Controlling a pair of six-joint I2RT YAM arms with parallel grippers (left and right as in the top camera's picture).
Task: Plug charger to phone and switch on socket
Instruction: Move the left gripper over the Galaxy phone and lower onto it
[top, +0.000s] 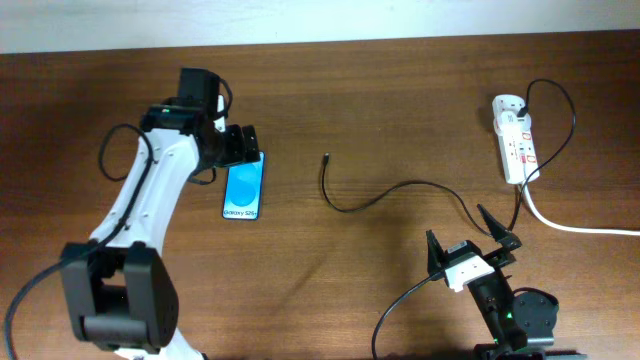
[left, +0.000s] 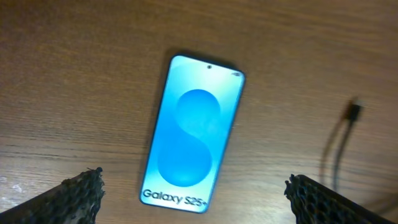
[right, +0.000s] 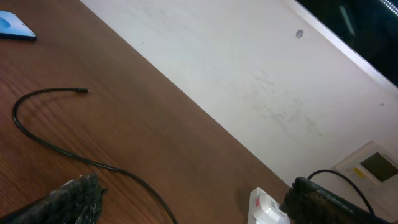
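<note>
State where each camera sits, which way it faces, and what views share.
Overhead: fixed above the table, looking straight down; shows the left arm, right arm, left gripper by the phone, right gripper near the charger, and the socket.
Left wrist: on the left arm, looking down at the phone; its open fingertips in the bottom corners.
Right wrist: on the right arm, low, looking slantwise across the table to the wall; fingertips at the bottom.
All three share the phone and charger tip.

Bare table (top: 292, 175) btw phone (top: 244, 190) & charger tip (top: 327, 157); left gripper (top: 243, 150) above phone.
</note>
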